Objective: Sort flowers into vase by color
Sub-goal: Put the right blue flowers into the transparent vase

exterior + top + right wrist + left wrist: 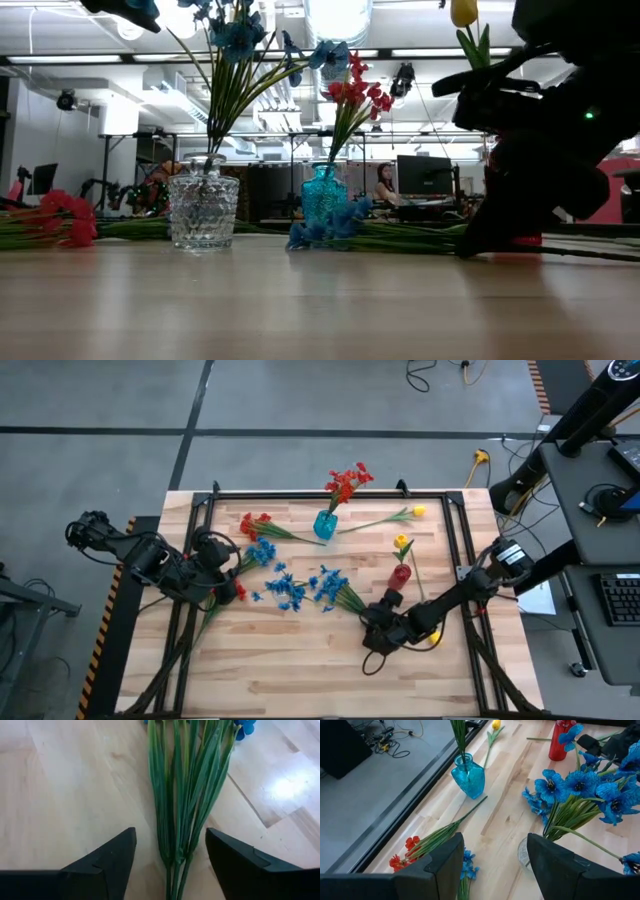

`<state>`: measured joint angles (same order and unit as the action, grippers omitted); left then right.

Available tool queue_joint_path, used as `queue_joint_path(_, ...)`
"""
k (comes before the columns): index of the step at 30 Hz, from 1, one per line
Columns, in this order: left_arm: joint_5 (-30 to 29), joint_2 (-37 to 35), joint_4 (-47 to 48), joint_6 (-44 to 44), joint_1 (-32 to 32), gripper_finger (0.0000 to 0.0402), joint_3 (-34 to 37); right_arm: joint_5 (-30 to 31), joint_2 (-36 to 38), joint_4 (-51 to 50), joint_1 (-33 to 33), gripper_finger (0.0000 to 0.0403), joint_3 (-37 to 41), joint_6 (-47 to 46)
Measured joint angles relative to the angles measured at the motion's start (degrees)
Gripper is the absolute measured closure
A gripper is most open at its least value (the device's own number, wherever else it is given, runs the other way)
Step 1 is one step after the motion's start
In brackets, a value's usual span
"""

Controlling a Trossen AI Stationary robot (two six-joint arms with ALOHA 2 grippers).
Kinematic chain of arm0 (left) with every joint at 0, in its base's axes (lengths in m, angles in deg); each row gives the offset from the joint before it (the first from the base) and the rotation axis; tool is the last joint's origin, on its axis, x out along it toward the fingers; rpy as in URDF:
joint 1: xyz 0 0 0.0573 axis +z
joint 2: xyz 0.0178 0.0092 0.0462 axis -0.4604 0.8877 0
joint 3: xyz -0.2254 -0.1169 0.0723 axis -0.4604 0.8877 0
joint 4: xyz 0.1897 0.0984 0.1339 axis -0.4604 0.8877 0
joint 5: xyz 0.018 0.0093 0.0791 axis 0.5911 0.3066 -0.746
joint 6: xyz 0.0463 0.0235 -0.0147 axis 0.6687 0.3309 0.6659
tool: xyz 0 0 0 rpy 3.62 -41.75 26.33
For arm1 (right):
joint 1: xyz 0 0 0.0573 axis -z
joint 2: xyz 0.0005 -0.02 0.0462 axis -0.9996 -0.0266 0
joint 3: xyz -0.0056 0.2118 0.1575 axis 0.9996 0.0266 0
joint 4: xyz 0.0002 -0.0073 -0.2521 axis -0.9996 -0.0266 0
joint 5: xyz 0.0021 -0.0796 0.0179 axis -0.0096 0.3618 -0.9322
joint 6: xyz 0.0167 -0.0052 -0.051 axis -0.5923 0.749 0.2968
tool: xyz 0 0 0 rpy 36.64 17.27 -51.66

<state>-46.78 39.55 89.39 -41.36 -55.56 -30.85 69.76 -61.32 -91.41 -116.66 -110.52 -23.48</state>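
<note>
A bunch of loose blue flowers (300, 588) lies mid-table, its green stalks (182, 795) running toward my right gripper (170, 835). That gripper is open and low over the table, one finger on each side of the stalk ends, touching nothing that I can see. A clear vase (203, 210) holds blue flowers, a blue vase (325, 525) red ones, and a red vase (401, 573) a yellow one. Red flowers (255, 522) and a yellow flower (415, 512) lie loose on the table. My left gripper (495, 845) hovers open beside the clear vase (522, 855).
Another red flower (238, 590) lies near my left gripper, with its stalk running toward the near left corner. A black frame (330, 493) borders the wooden table. There is bare wood along the near edge (300, 680).
</note>
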Motion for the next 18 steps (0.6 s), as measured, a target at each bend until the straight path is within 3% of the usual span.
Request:
queue_joint_path(13, -2.8, 0.0, -4.9, 1.0, 0.0, 0.0201, 0.0, -0.3, 0.3, -0.7, 0.8, 0.0358, 0.1, -6.9)
queue_joint_path(18, -3.4, 0.0, -5.1, 1.3, 0.0, 0.0201, 0.0, 0.0, 0.4, -0.9, 0.8, 0.0382, 0.2, -7.5)
